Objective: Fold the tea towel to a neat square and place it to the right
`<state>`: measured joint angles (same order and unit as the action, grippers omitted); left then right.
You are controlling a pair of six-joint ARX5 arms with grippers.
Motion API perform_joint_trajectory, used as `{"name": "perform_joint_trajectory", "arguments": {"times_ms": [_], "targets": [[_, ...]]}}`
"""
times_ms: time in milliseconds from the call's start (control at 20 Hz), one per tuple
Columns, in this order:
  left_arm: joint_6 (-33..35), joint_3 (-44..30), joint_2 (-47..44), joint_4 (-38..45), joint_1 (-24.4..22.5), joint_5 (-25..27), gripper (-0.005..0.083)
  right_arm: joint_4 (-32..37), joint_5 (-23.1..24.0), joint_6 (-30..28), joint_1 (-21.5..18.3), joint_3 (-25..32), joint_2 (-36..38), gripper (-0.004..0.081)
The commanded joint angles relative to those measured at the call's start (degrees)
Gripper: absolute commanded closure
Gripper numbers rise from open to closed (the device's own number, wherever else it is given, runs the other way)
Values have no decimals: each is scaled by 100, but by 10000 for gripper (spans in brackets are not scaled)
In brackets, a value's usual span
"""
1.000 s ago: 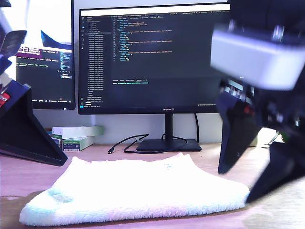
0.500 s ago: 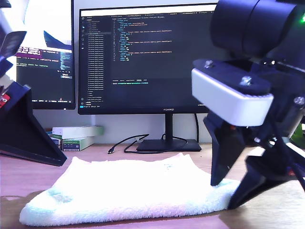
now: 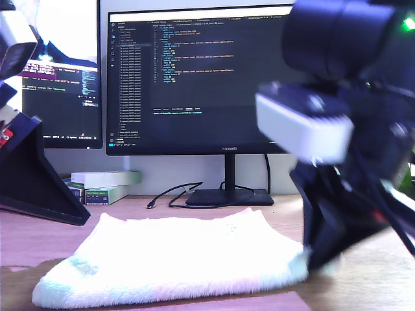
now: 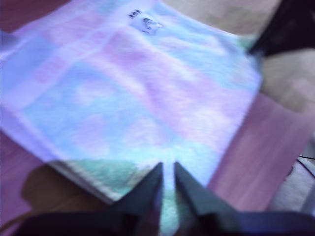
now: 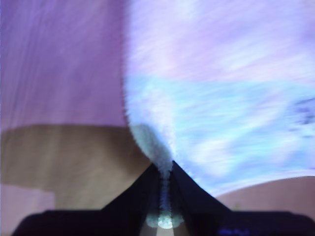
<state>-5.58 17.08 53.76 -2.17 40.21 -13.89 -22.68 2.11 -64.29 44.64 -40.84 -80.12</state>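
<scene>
Tea towel (image 3: 175,259) lying flat and folded on the wooden table (image 3: 45,236), fluffy, pale mint-white with faint pink tints, spread across the middle of the exterior view.

Near edge of the cloth close to the table's front edge; far edge just short of the monitor stand (image 3: 228,194) and the looped black cable (image 3: 174,194). Bare wood visible beyond the towel toward the exterior view's left, up to a dark wedge-shaped gripper finger (image 3: 35,175). White flat boxes (image 3: 104,184) stacked behind that, against the wall.

At the exterior view's right, a large black arm with a white camera housing (image 3: 305,126) bearing down on the towel's corner there, motion-blurred, crowding that side of the table.

My first gripper (image 4: 167,184) with fingers (image 4: 145,189) nearly pressed together, a thin fold of the towel's edge pinched in the narrow gap. Small dark label (image 4: 143,20) showing near the towel's opposite edge.

My second gripper (image 5: 165,189) with fingers (image 5: 189,189) closed tight on a rounded corner of the towel, a tuft of pile squeezed between them. Bare table surface beside that corner. Both wrist views blurred.
</scene>
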Motion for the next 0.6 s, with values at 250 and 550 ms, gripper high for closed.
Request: {"name": "perform_joint_trajectory", "arguments": {"times_ms": [250,550], "targets": [[313,-79,24,9,614,109,570,-365,-2,306,0,-802,68,780],[581,-79,83,55,892,883,338,-555,-2,396,0,-1283,68,780]]}}
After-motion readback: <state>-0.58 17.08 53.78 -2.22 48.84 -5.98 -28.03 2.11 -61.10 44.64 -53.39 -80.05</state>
